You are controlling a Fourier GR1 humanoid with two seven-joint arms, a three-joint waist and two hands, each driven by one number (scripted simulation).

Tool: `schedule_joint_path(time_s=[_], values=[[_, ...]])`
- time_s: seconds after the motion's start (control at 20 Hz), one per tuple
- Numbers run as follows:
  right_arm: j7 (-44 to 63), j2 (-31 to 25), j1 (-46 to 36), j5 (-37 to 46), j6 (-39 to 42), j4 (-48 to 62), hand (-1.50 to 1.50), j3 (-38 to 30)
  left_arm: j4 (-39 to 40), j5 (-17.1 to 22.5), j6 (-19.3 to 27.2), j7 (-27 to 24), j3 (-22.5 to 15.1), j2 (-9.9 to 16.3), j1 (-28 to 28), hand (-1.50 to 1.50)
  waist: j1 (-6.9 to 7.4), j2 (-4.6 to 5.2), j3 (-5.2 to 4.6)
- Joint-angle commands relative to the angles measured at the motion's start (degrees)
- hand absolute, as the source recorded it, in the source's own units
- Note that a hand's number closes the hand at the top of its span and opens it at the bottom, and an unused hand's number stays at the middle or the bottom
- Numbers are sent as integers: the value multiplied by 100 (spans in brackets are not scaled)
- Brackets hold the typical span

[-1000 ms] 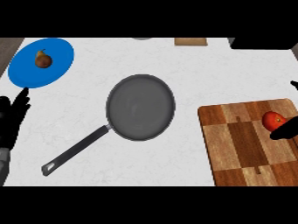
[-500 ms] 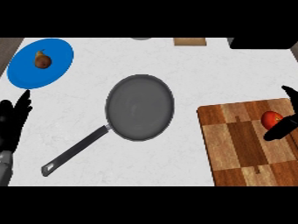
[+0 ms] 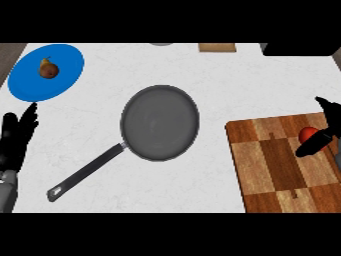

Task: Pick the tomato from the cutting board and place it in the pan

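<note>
Tomato [image 3: 309, 133] sits on the cutting board [image 3: 276, 165] with my right hand [image 3: 334, 131] still open, reaching in beside it, not lifted yet, so I must carry it to the pan [image 3: 160, 122]; my left hand [image 3: 12, 145] rests open.

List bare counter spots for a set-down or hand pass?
Free: counter between pan and cutting board; below the pan's handle; between blue plate and pan. Crowded: board's right edge, where right hand reaches for the tomato; left hand rests at left edge.
</note>
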Motion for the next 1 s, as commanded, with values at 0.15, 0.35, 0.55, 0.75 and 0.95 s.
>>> schedule_joint_path(time_s=[0.15, 0.35, 0.55, 0.75, 0.95], values=[[-182, 340, -206, 400, 141, 470, -150, -292, -46, -227, -42, 133, 183, -219, -161, 0, 1, 1, 0], [-24, 543, 73, 541, 71, 245, -150, -381, -232, -348, -186, -62, 190, -288, 256, 0, -6, -5, 0], [-544, 494, -94, 782, 0, 1012, -150, -534, -99, -441, -286, 178, 359, -178, -220, 0, -3, 2, 1], [-853, 509, -353, 986, -77, 1592, 150, -545, 261, -156, -674, -347, 707, -34, -3, 0, 17, 7, 0], [-1164, 203, -159, 1511, -297, 1361, 150, -250, -208, -426, -317, 70, 462, -295, 112, 0, 8, -3, 1]])
